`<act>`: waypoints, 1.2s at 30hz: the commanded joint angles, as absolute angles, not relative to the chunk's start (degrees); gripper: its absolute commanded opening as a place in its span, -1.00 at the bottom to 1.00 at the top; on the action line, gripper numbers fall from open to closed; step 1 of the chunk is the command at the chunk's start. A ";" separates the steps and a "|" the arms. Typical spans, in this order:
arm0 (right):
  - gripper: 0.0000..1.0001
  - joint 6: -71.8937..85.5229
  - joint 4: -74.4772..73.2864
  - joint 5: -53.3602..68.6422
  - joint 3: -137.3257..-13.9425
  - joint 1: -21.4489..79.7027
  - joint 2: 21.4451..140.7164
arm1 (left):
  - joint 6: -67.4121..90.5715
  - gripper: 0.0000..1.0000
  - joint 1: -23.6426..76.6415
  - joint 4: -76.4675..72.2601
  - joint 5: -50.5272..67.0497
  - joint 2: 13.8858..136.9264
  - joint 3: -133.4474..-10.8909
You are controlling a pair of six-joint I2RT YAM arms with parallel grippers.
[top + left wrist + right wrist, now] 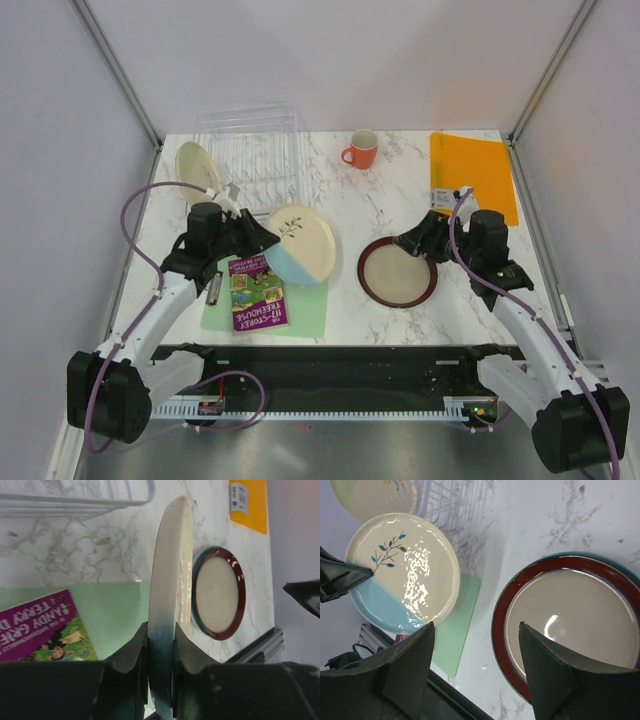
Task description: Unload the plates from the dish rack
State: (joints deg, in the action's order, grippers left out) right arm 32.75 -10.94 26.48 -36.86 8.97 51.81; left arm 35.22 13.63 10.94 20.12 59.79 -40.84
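My left gripper (266, 240) (161, 636) is shut on the rim of the blue-and-cream sprig plate (300, 245) (170, 580) (402, 570) and holds it tilted above the green mat, in front of the clear dish rack (255, 150) (75, 500) (455, 505). The pale yellow-green plate (197, 165) (375, 497) leans at the rack's left side. The dark-red-rimmed beige plate (397, 271) (218, 595) (570, 625) lies flat at mid-right, with a teal edge showing under it. My right gripper (415, 240) (476, 625) is open and empty above it. The watermelon plate is not in view.
An orange mug (360, 150) stands at the back middle. An orange board (472, 175) lies at the back right. A light green mat (300, 305) with a purple book (257, 295) lies at the front left. White walls close in both sides.
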 commanded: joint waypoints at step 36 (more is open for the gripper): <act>-1.00 40.00 2.74 12.07 -34.79 27.33 53.29 | 44.05 -0.16 27.51 -12.50 23.04 57.83 -38.57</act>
State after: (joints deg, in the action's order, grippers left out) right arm 46.76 8.82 20.34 -31.29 25.04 60.55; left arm 47.13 24.73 -12.84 23.88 59.88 -34.87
